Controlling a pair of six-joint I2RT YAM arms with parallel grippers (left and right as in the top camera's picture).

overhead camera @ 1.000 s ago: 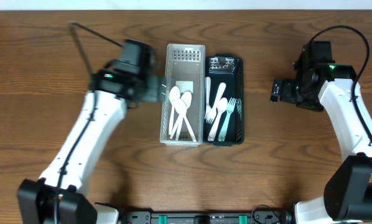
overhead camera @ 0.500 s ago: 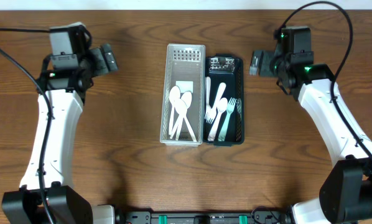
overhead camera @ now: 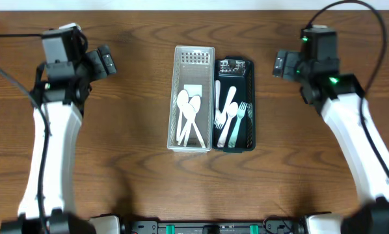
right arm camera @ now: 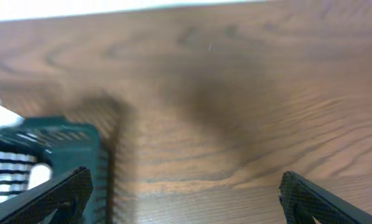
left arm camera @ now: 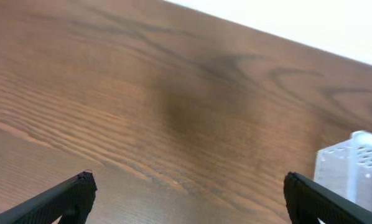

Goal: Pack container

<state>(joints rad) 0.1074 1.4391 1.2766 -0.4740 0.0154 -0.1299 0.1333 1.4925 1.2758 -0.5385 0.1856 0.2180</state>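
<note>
Two long trays sit side by side in the middle of the table (overhead camera: pixel 116 162), touching along their long sides. The white tray (overhead camera: pixel 194 57) is on the left. White spoons (overhead camera: pixel 189 114) lie in it with their round ends toward the top of the picture. A small white square (overhead camera: pixel 193 89) lies just above them. The dark green tray (overhead camera: pixel 252 97) is on the right. White forks (overhead camera: pixel 237 117) lie in it, along with other white pieces too small to tell apart.

The left gripper (overhead camera: pixel 107 61) is in the upper left of the top view, well apart from the white tray and pointing toward it. Its jaws are wide open. In its own camera the two black fingers (left arm camera: pixel 68 196) show in the bottom corners with wood between them. A corner of the white tray peeks in at the right edge.

The right gripper (overhead camera: pixel 280 65) is in the upper right, near the top end of the dark green tray but not touching it. Its jaws are wide open too. Its camera is blurry, and the dark green tray shows at the lower left, just beside one finger.
</note>
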